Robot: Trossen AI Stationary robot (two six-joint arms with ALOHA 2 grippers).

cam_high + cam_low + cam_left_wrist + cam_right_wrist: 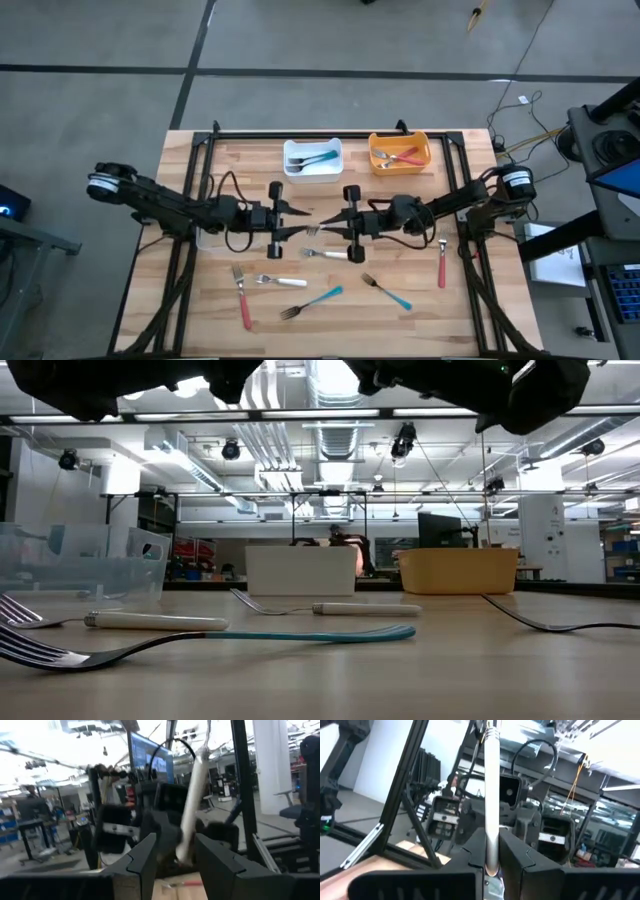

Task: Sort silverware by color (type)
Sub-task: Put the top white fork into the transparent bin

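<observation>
Fingers of right gripper (322, 229) pinch white-handled fork (491, 795) mid-table.

Pale wooden plank tabletop (150, 310) on black metal frame (330, 131), grey floor (90, 110) around it. White rectangular plastic bin (312, 170) at far edge, left of centre. Orange rectangular plastic bin (399, 140) just beside it, to right, apart. Clear rectangular plastic bin (80, 570) at left side of tabletop, partly hidden from above. Yellow and black cables (520, 110) on floor beyond right far corner. Blue-lit monitor screen (150, 762) in room behind.
</observation>
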